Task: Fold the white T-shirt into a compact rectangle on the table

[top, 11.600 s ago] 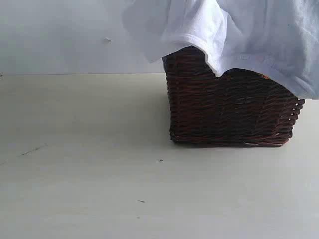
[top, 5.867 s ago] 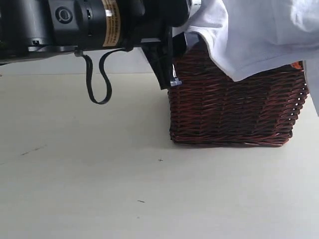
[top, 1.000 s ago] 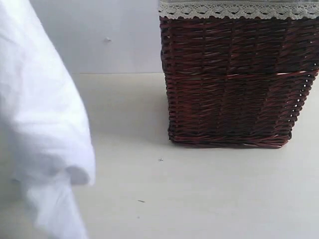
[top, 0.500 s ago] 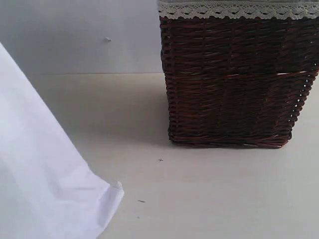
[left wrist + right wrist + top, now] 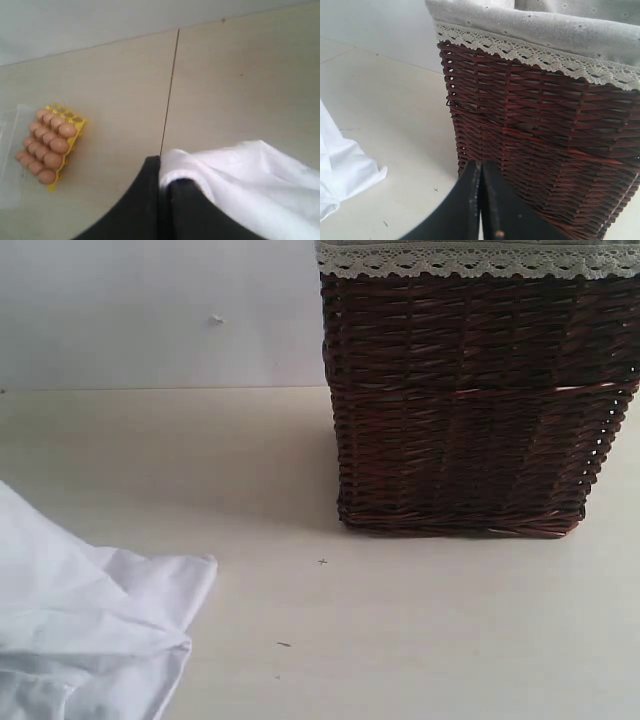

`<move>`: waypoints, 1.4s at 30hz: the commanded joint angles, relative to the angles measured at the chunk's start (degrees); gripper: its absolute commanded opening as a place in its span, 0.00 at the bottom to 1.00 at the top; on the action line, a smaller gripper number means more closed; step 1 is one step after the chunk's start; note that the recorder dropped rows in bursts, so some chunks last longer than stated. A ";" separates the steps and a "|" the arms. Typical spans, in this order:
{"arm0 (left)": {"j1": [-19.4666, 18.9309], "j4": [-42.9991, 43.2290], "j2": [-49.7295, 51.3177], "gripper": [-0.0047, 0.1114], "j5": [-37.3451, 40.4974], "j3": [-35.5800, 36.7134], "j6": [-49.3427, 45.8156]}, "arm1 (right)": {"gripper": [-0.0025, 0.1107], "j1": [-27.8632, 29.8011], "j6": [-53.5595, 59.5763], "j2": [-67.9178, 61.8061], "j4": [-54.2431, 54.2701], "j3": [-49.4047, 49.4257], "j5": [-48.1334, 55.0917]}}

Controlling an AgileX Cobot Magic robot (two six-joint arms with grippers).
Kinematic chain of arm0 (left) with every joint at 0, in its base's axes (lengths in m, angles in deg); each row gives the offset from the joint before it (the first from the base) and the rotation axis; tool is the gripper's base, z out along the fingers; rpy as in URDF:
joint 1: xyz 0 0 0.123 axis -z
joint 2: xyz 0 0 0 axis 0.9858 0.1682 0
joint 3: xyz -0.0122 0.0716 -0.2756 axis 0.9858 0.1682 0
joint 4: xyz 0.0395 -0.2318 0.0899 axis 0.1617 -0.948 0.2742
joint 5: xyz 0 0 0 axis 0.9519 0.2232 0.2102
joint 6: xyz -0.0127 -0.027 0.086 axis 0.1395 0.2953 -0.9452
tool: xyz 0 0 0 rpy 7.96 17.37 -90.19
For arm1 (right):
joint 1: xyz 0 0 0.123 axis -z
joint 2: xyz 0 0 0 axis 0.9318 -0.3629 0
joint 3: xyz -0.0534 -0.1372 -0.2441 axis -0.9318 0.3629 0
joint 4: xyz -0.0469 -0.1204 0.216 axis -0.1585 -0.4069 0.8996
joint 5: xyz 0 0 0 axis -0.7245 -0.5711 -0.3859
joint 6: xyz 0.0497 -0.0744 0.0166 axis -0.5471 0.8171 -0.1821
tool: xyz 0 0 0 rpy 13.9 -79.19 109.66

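Seemingly laying out the white T-shirt, bunched at eight o'clock on the table, pinching its edge in the closed left gripper. Likely needing spreading flat before folding. Holding the right gripper shut, empty, facing the wicker basket at one o'clock. Working on a pale matte surface beneath a plain white wall.

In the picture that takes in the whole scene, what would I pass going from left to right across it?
white T-shirt, crumpled at the left edge → bare stretch of table → dark brown wicker basket with lace trim along its top, at the right
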 commanded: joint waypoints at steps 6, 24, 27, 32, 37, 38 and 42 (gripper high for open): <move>-5.12 -1.38 13.91 0.04 0.16 11.28 -5.28 | 0.02 -0.09 0.40 0.37 0.11 -0.28 0.84; -31.97 -46.73 17.30 0.57 -18.25 15.13 -28.78 | 0.02 -0.09 0.40 0.37 0.42 -0.28 2.39; -31.97 -47.87 15.58 0.62 -20.10 15.13 -29.12 | 0.02 -0.09 0.40 0.37 0.42 -0.28 2.39; -31.97 -47.20 11.15 0.62 -25.06 15.13 -29.25 | 0.02 -0.09 0.40 0.37 0.42 -0.28 2.39; -30.60 -63.92 8.21 0.52 -19.23 15.13 -48.98 | 0.02 -0.09 0.40 0.37 0.42 -0.28 2.51; -29.47 -67.20 8.47 0.48 -15.75 15.23 -54.19 | 0.02 -0.09 0.40 0.37 0.42 -0.28 2.64; -13.63 -72.17 8.94 0.53 -4.95 18.47 -67.78 | 0.02 -0.09 0.40 0.37 0.59 -0.28 2.74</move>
